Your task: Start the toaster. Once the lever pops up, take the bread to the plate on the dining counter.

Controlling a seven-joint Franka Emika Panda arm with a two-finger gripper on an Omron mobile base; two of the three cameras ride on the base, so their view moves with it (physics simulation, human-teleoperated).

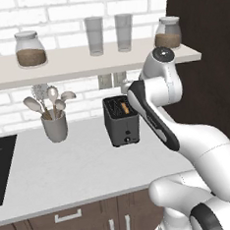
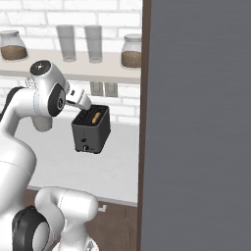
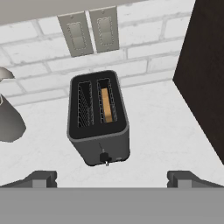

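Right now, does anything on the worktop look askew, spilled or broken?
Nothing stands out. The toaster stands upright on the worktop, one slice of bread sits in one of its slots, and the utensil crock is upright beside it. No spills or damage show.

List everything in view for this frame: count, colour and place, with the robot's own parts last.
toaster: one, dark grey, on the worktop by the wall
bread: one slice, tan, in the toaster's right slot in the hand view
lever: one, dark, low on the toaster's front panel
utensil crock: one, grey, left of the toaster
jars: two, glass with brown contents, on the shelf
glasses: two, clear, on the shelf
sockets: two, grey, on the wall
hob: one, black, at the worktop's left end
claw: one, dark tips, open, above the toaster's front
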